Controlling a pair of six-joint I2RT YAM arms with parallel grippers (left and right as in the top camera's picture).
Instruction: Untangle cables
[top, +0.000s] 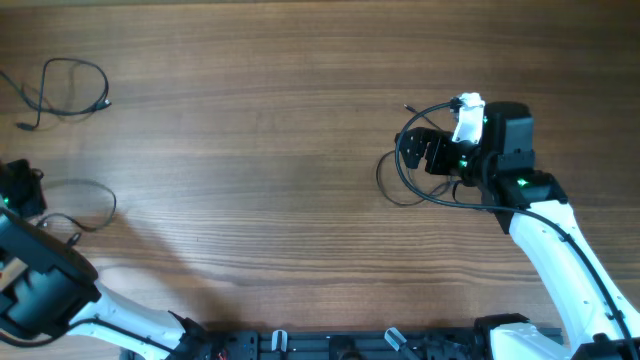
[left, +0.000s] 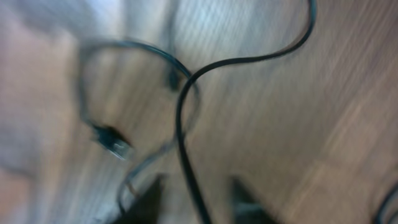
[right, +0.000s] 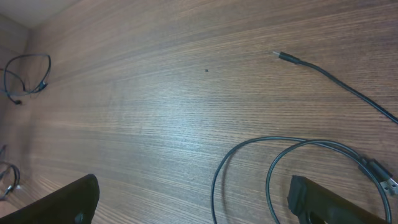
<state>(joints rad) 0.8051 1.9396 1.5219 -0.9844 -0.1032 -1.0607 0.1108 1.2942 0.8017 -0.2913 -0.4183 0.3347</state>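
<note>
Right claw: open, above a cable loop. Left claw: jaws apart, cable between. Third cable: apart on bench.

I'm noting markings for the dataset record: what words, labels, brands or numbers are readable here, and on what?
None can be read.
The white plastic piece on the right arm shows no legible print.
The black cable plug in the left wrist view is too blurred to tell.
The brown wooden table carries no text.

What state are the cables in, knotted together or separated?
Separated: the cables lie as three distinct loops, two at left, one by the right gripper.
</note>
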